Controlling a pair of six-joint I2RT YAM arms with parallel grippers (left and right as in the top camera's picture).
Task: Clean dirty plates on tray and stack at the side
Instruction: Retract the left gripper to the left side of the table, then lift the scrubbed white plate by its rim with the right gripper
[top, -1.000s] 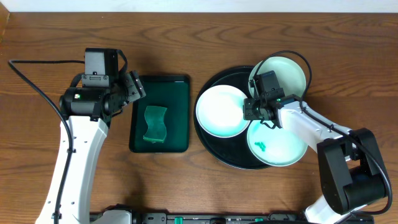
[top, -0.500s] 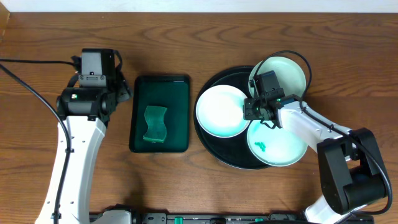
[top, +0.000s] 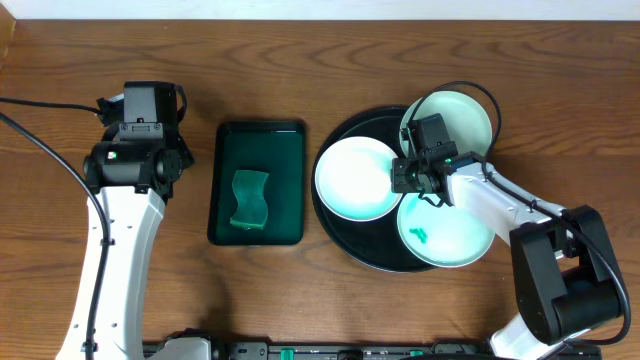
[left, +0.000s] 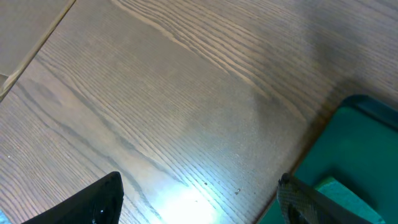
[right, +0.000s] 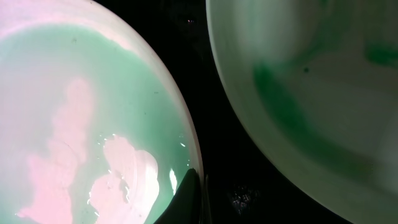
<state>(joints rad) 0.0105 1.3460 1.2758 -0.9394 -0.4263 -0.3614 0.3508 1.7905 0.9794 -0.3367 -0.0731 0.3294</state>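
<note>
Closely — plate (right: 93, 118) rim, at closed right gripper (right: 194, 194)

A dark wooden table (top: 300, 60) with bold grain fills the overhead view. Toward nine o'clock from centre lies a rectangular dark green tray (top: 255, 150), its long sides running twelve to six. A wavy-edged green sponge (top: 250, 198) lies flat inside it, slightly toward the six o'clock end.

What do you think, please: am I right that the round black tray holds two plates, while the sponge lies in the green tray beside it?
Not quite. The round black tray holds three plates, not two, as the overhead view shows. The sponge does lie in the green tray beside it.
</note>
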